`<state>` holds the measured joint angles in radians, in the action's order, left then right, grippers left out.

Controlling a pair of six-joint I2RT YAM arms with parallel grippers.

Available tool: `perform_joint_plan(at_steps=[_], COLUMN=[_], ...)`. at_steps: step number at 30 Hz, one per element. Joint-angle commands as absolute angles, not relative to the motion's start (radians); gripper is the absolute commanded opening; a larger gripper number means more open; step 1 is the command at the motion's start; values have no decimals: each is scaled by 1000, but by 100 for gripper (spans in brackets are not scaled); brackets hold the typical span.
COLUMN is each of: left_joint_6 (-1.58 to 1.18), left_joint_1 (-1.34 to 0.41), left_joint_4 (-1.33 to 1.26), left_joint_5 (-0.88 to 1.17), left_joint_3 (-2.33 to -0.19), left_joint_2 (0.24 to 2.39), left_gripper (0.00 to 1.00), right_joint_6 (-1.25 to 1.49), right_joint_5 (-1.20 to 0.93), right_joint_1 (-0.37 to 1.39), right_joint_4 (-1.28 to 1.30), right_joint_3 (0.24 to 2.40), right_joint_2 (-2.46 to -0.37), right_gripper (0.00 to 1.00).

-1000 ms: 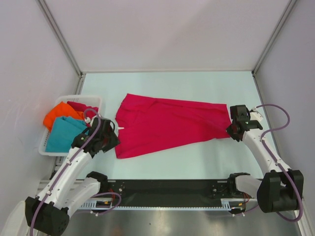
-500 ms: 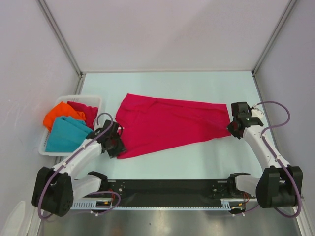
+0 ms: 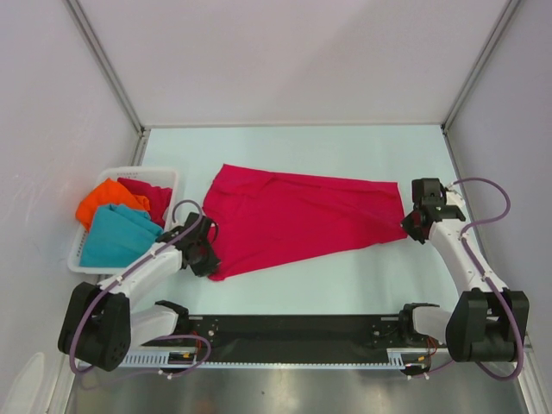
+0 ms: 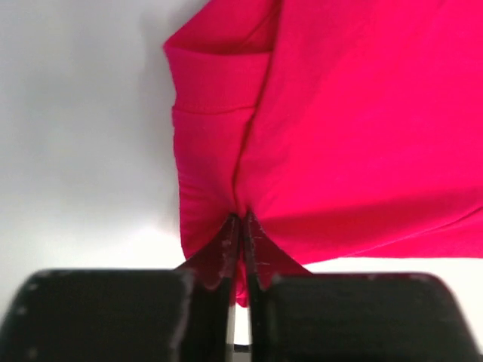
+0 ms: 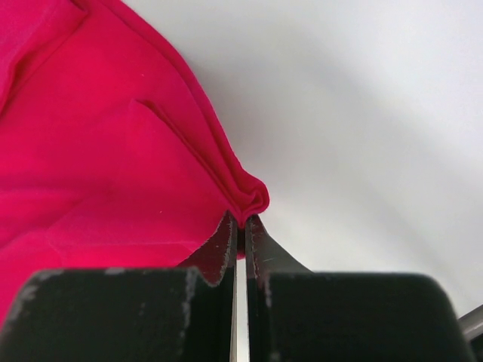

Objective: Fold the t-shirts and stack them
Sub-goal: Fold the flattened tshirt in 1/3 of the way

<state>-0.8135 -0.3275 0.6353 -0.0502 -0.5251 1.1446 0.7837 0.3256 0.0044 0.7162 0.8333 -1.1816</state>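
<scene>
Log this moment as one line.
left claw: shut on red t-shirt | right claw: shut on same shirt | shirt: spread on table

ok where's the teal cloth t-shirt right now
In the top view the teal cloth t-shirt lies in the white slotted plastic basket on the left side, with the orange cloth t-shirt just behind it.

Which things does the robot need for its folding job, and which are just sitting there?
For the job:
spread red shirt
orange shirt
teal shirt
second red shirt, in the basket

Just lying about:
basket
table
</scene>
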Motion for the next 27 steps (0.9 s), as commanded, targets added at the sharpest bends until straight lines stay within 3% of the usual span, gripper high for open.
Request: perform_joint_plan(at_steps=[1, 16, 27], left_joint_6=[-848, -881, -868], left_joint_1=[-341, -344, -344], left_joint_4=[581, 845, 922], left_joint_5=[-34, -77, -92], left_joint_3=[-496, -656, -742], left_joint_2=[1128, 899, 871], left_gripper=[3, 0, 0], right_joint_6=[752, 718, 698], right_joint_5=[327, 290, 290], right_joint_1=[-29, -61, -61], right_joint_4=[710, 753, 811], right_joint_3=[879, 914, 914], right_joint_2=[-1154, -1114, -1069], right_gripper=[0, 0, 0])
